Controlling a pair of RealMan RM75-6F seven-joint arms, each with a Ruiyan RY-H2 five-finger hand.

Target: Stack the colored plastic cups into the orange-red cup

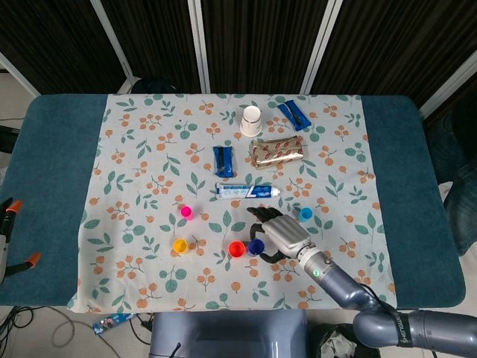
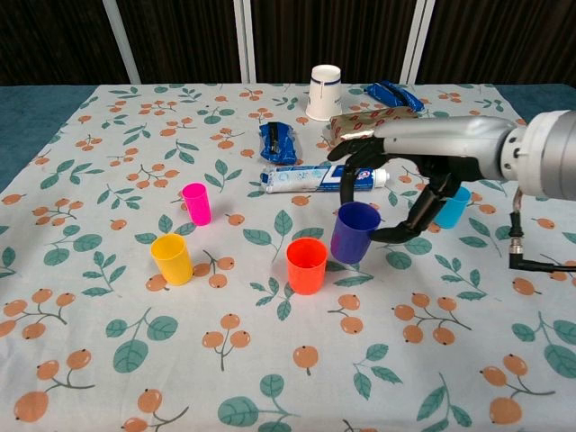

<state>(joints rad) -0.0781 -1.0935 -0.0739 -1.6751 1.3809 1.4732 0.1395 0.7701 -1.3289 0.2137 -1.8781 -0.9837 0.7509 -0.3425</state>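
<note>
The right hand (image 2: pixel 387 184) grips the dark blue cup (image 2: pixel 355 232), its fingers wrapped around the cup's far and right sides, and holds it upright just to the right of the orange-red cup (image 2: pixel 306 265); from the chest view the two cups look nearly touching, though whether the blue one rests on the cloth or hangs just above it cannot be told. In the head view the same hand (image 1: pixel 282 233) sits over the floral tablecloth (image 1: pixel 134 156) with the blue cup (image 1: pixel 256 246) beside the orange-red cup (image 1: pixel 237 249). The light blue cup (image 2: pixel 453 206) stands to the right, partly hidden behind the hand. Left of the orange-red cup stand the yellow cup (image 2: pixel 172 258) and, farther back, the pink cup (image 2: pixel 196 203), each apart from the others. Toward the far side lie a toothpaste tube (image 2: pixel 315 177), a blue snack packet (image 2: pixel 276 142), a foil-wrapped pack (image 2: pixel 373 128) and an upturned white paper cup (image 2: pixel 325 92). The left hand appears only at the left edge of the head view.
</note>
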